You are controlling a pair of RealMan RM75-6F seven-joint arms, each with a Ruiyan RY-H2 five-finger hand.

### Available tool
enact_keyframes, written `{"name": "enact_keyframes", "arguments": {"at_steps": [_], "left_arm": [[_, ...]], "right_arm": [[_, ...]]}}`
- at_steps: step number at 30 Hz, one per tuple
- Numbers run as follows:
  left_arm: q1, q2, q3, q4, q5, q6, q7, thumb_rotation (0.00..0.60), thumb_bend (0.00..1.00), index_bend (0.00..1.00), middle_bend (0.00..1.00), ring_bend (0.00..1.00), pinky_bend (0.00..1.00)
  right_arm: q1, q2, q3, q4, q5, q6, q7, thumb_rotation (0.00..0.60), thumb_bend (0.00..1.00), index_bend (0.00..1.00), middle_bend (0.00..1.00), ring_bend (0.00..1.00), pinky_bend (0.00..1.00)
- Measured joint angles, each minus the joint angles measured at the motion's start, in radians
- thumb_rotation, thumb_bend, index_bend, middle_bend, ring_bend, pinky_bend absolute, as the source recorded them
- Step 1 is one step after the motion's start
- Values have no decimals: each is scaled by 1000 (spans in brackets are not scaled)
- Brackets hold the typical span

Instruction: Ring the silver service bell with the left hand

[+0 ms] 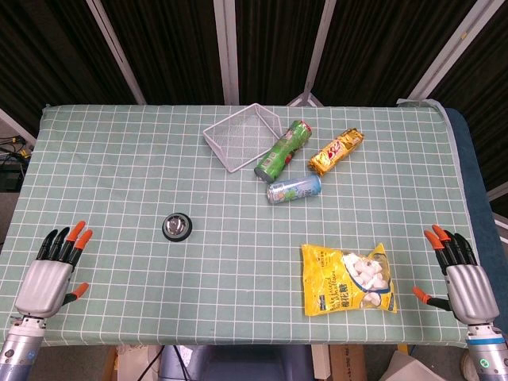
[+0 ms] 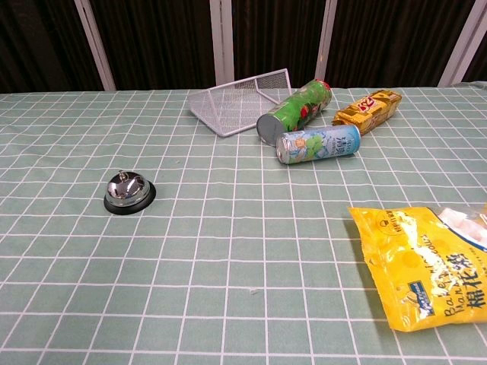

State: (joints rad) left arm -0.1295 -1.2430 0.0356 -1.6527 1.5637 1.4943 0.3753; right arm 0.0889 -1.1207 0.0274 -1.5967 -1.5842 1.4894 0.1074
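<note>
The silver service bell (image 1: 177,226) on its black base stands on the green checked table, left of centre; the chest view shows the bell (image 2: 129,192) at mid-left. My left hand (image 1: 54,274) lies flat at the table's near left corner, fingers spread, well to the left of and nearer than the bell, holding nothing. At the near right edge my right hand (image 1: 459,271) is also flat with fingers apart and nothing in it. Neither hand shows in the chest view.
A tilted white wire basket (image 1: 243,136) stands at the back centre. Beside it lie a green tube can (image 1: 283,150), a small blue can (image 1: 294,189) and a gold snack pack (image 1: 336,152). A yellow bag of white sweets (image 1: 347,279) lies near my right hand.
</note>
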Motion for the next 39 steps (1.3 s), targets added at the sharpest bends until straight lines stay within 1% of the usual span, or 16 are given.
{"name": "enact_keyframes", "arguments": {"at_steps": [8, 11, 13, 15, 18, 21, 23, 26, 29, 33, 39], "left_arm": [[-2, 9, 0, 8, 5, -11, -8, 600, 137, 0, 0, 0, 0], [-9, 11, -1, 8, 6, -26, -10, 600, 163, 0, 0, 0, 0], [-20, 13, -4, 6, 7, -43, -8, 600, 221, 0, 0, 0, 0], [-37, 14, -10, 2, 8, -63, -3, 600, 355, 0, 0, 0, 0], [-64, 15, -23, -10, 7, -97, 5, 600, 518, 0, 0, 0, 0], [-99, 13, -40, -29, 3, -142, 25, 600, 616, 0, 0, 0, 0], [-123, 9, -51, -42, -1, -174, 43, 600, 658, 0, 0, 0, 0], [-167, -3, -73, -62, -20, -237, 77, 600, 676, 0, 0, 0, 0], [-218, -28, -102, -75, -62, -308, 121, 600, 681, 0, 0, 0, 0], [-289, -83, -138, -71, -130, -394, 195, 600, 681, 0, 0, 0, 0], [-354, -161, -175, -32, -222, -453, 275, 600, 681, 0, 0, 0, 0]], "right_arm": [[4, -5, -3, -1, -6, -5, -5, 600, 160, 0, 0, 0, 0], [4, -6, -5, -2, -8, -6, -6, 600, 160, 0, 0, 0, 0], [4, -6, -5, -2, -7, -6, -7, 600, 160, 0, 0, 0, 0], [3, -7, -4, -2, -7, -5, -8, 600, 160, 0, 0, 0, 0], [3, -7, -5, -3, -5, -5, -9, 600, 160, 0, 0, 0, 0], [3, -8, -4, -3, -4, -7, -10, 600, 160, 0, 0, 0, 0], [4, -9, -4, -2, -2, -9, -11, 600, 160, 0, 0, 0, 0], [5, -8, -3, -5, 3, -13, -7, 600, 160, 0, 0, 0, 0], [6, -6, -4, -9, 3, -15, 0, 600, 160, 0, 0, 0, 0], [7, -3, -4, -11, 4, -19, 7, 600, 160, 0, 0, 0, 0], [8, 0, -3, -14, 7, -21, 19, 600, 160, 0, 0, 0, 0]]}}
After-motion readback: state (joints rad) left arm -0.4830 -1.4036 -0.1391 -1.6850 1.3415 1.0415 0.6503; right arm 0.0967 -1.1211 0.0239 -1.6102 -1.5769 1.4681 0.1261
